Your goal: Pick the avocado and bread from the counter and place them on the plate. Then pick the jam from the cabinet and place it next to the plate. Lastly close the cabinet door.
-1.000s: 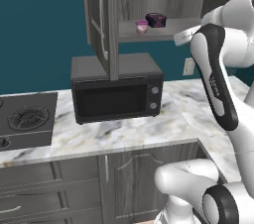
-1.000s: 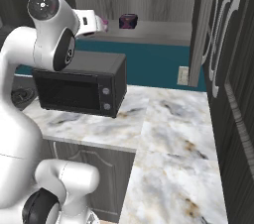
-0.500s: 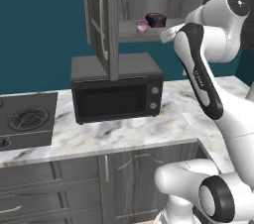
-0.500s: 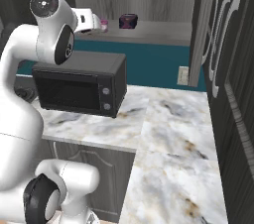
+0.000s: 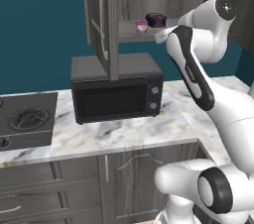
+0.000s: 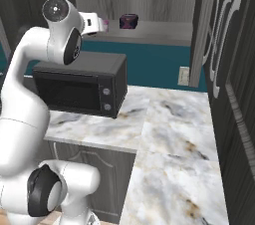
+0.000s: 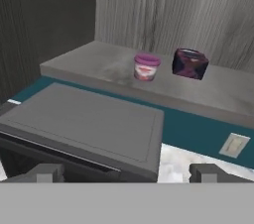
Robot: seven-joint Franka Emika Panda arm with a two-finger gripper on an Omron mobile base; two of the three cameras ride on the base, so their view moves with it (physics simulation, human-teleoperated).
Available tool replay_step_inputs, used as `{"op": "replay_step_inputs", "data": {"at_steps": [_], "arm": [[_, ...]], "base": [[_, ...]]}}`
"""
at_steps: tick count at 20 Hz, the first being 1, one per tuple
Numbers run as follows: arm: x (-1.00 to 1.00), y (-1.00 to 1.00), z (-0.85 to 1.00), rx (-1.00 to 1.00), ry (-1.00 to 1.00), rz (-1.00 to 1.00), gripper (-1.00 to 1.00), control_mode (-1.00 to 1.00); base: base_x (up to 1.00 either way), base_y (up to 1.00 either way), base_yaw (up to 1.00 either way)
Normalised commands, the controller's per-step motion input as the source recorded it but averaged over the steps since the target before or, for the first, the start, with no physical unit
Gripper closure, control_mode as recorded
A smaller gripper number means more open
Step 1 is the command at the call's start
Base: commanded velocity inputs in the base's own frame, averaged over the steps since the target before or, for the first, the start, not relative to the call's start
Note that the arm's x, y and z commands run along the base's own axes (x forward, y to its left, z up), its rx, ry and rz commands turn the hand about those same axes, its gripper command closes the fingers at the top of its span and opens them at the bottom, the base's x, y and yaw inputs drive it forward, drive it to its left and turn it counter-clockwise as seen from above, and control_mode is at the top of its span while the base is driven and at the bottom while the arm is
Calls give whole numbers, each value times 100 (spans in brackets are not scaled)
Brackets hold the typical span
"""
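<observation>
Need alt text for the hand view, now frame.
Two small containers stand apart on a grey cabinet shelf: a pink-lidded white cup and, to its right, a dark purple jar. Below lies the dark microwave's flat top, with the open gripper at the bottom edge.

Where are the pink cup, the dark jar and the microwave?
pink cup (image 7: pixel 146 67), hand view, on its side wall.
dark jar (image 7: pixel 189 63), hand view, on its front face.
microwave (image 5: pixel 115 102), left base view, on its door.

Cabinet door (image 5: pixel 101 17) top cut off
</observation>
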Motion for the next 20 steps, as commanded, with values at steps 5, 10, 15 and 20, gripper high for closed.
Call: {"op": "replay_step_inputs", "data": {"at_steps": [5, 10, 15, 20], "arm": [[46, 0, 0, 8, 0, 0, -100, -100], [54, 0, -6, 3, 0, 0, -100, -100], [57, 0, -11, 1, 0, 0, -100, -100], [53, 0, -7, 0, 0, 0, -100, -100]], "base": [[0, 0, 0], [0, 0, 0], [0, 0, 0], [0, 0, 0]]}}
